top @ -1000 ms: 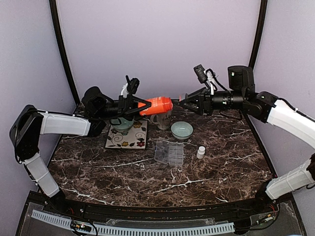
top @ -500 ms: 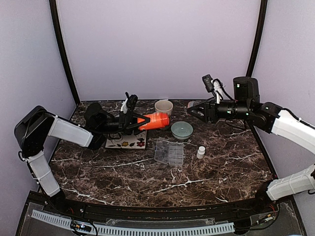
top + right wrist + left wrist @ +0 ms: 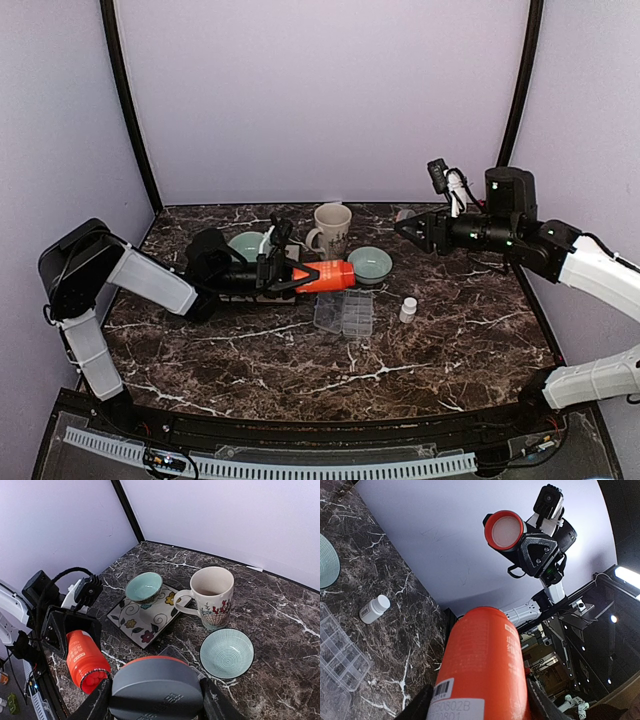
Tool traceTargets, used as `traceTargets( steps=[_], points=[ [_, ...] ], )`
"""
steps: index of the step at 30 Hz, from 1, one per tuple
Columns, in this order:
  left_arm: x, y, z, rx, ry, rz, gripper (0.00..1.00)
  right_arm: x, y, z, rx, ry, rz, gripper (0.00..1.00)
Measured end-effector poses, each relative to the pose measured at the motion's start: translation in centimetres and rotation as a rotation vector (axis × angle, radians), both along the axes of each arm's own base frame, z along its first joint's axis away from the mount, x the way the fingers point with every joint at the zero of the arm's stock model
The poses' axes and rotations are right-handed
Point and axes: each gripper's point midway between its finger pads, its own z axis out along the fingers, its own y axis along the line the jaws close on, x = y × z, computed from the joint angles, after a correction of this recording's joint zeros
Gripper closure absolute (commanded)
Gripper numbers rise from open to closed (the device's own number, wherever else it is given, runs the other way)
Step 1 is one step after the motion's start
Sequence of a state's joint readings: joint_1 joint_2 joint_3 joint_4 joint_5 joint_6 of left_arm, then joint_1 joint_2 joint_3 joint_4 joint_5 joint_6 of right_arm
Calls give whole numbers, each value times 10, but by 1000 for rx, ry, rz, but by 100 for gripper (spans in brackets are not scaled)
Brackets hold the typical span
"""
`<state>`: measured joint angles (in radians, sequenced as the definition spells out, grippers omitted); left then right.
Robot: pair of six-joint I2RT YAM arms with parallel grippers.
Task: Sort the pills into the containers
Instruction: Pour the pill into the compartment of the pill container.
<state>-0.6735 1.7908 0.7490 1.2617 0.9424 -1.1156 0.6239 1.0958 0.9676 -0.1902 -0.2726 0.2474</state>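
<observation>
My left gripper point(image 3: 300, 277) is shut on the orange bottle point(image 3: 325, 276). It holds the bottle on its side, well above the table, with the open mouth over the back edge of the clear pill box point(image 3: 343, 313). In the right wrist view the bottle's mouth point(image 3: 92, 680) shows roundish pills inside, tinted orange. My right gripper point(image 3: 405, 228) is shut on the bottle's grey cap point(image 3: 156, 690), held high at the right. The left wrist view shows the bottle point(image 3: 487, 665), the cap's white underside point(image 3: 505, 530) and the box's compartments point(image 3: 337, 652). I see no pills in the box.
A small white bottle point(image 3: 408, 310) stands right of the box. A flowered mug point(image 3: 331, 228) and a green bowl point(image 3: 370, 264) stand behind the box. Another green bowl point(image 3: 143, 586) sits on a floral tile point(image 3: 147, 617) at the back left.
My left arm has brought the orange bottle lower, still well above the table. My right gripper has drawn back to the right with the cap.
</observation>
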Motion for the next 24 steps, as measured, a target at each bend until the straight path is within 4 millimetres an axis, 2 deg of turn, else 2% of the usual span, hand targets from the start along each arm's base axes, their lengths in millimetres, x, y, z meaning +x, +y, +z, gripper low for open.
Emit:
traceTargets(
  steps=[13,24],
  points=[
    [-1,-11,-54,83,63,14,100,7,-12,-11,0,18,-50,95],
    [-1,-11,-66,104,48,20,100,11,-21,-14,5,19,-73,96]
  ],
)
